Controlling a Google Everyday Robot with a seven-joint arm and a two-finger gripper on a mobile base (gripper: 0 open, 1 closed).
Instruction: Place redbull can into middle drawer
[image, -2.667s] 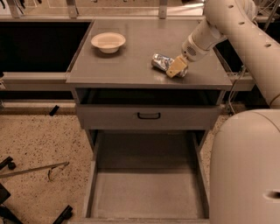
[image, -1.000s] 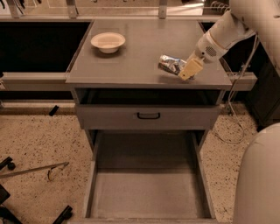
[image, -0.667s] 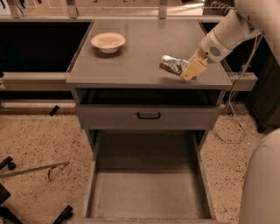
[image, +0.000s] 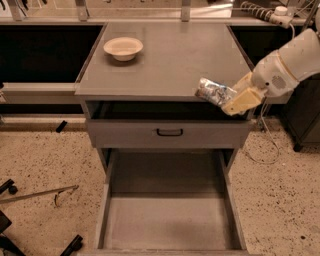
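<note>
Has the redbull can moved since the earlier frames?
Yes. Held in the end effector, the redbull can has shifted toward the front-right edge of the cabinet top, farther from the bowl, which stayed put.

The end effector (image: 236, 101), can (image: 214, 91) in it, at the bench's (image: 170, 65) front right edge; bowl (image: 123, 48) far left behind; drawer (image: 170, 220) below left.

One raised camera looks down on the cabinet's (image: 165, 55) front; hand (image: 240, 101) gripping redbull can (image: 214, 91) at right.
</note>
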